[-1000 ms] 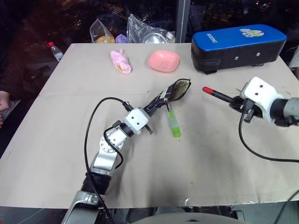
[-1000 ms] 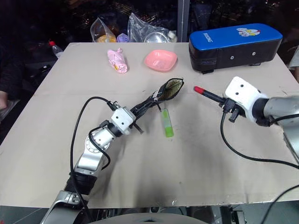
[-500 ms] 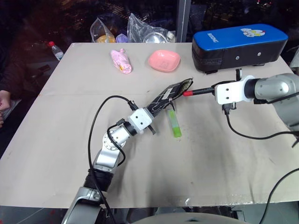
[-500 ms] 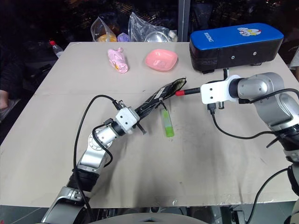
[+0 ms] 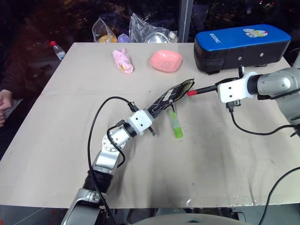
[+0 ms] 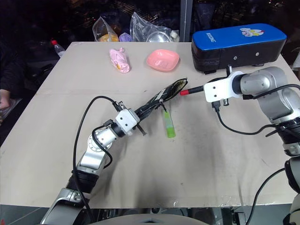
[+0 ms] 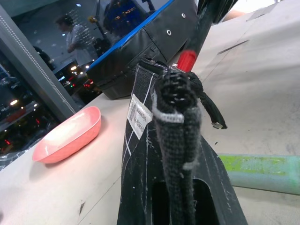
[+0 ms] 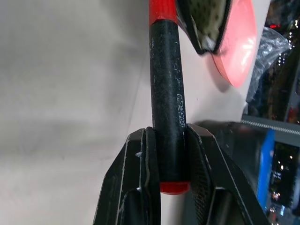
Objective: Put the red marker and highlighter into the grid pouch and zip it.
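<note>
My left gripper is shut on the near end of the grid pouch, a black pouch with white grid lines, and holds it slanted above the table. The pouch's open mouth faces my right gripper. That gripper is shut on the black barrel of the red marker, which lies nearly level. The marker's red cap sits right at the mouth, and I cannot tell whether it is inside. The light-green highlighter lies on the table just below the pouch, and the left wrist view shows the highlighter beside it.
A big blue-topped black case stands at the back right, close behind my right arm. A pink bowl, a pink wrapped item, plastic bags and a bottle are along the back. A person's hand rests at the left edge.
My right gripper has carried the marker leftward from the table's right side to the pouch's mouth, rolling its wrist. The pouch's mouth now looks flatter. My left gripper has stayed put.
</note>
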You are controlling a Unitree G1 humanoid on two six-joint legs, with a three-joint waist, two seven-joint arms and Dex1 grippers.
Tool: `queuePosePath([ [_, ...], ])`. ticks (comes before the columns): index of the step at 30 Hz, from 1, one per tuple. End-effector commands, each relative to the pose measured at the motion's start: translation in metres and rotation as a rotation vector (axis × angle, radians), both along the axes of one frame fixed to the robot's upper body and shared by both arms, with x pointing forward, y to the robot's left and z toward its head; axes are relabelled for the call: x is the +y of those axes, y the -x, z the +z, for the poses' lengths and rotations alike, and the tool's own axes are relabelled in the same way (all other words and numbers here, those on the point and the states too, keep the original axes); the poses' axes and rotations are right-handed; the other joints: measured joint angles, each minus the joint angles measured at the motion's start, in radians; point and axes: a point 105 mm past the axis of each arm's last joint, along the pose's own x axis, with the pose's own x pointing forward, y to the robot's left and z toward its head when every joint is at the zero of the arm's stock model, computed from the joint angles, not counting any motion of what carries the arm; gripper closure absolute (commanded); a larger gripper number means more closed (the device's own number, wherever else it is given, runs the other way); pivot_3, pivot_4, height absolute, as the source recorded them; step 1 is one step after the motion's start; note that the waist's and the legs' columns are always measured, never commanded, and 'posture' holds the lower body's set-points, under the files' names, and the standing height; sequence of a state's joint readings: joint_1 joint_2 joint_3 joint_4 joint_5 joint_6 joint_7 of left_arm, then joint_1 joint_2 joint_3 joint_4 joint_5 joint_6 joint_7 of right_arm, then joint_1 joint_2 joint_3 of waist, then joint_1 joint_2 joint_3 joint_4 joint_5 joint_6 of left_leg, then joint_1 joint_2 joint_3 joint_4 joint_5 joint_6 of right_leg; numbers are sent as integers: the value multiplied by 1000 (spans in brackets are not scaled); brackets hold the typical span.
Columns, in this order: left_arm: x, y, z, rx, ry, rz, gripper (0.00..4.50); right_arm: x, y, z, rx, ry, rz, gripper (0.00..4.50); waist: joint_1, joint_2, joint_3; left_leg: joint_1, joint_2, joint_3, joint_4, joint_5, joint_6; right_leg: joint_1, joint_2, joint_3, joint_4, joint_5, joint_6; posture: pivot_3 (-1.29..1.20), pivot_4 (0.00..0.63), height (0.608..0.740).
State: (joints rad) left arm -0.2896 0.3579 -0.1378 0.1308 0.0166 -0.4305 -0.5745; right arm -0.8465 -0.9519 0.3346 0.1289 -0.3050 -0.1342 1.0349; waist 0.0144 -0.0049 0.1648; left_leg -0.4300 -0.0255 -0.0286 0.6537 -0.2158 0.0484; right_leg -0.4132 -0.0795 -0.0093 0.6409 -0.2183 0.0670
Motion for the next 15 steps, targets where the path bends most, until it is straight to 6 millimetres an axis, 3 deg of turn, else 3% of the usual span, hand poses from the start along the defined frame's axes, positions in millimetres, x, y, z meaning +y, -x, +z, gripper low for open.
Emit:
queuePosePath([
  [1, 0, 2, 10, -47, 10, -17, 4500, -2, 3, 34, -106, -22, -16, 4213, -1, 0, 0, 0, 0, 0, 0, 0, 0, 0, 0, 0, 0, 0, 0, 0, 150, 726],
  [5, -1, 1, 10, -45, 10, -19, 4500, 5, 6, 36, -109, -30, 3, 4213, -3, 0, 0, 0, 0, 0, 0, 0, 0, 0, 0, 0, 0, 0, 0, 0, 150, 726],
  [10, -3, 2, 10, -46, 6, -29, 4500, 20, 6, 24, -91, -27, 48, 4213, -2, 0, 0, 0, 0, 0, 0, 0, 0, 0, 0, 0, 0, 0, 0, 0, 150, 726],
  [15, -7, 4, 13, -62, -11, -51, 4500, 44, 5, 15, -81, -15, 123, 4213, -2, 0, 0, 0, 0, 0, 0, 0, 0, 0, 0, 0, 0, 0, 0, 0, 150, 726],
])
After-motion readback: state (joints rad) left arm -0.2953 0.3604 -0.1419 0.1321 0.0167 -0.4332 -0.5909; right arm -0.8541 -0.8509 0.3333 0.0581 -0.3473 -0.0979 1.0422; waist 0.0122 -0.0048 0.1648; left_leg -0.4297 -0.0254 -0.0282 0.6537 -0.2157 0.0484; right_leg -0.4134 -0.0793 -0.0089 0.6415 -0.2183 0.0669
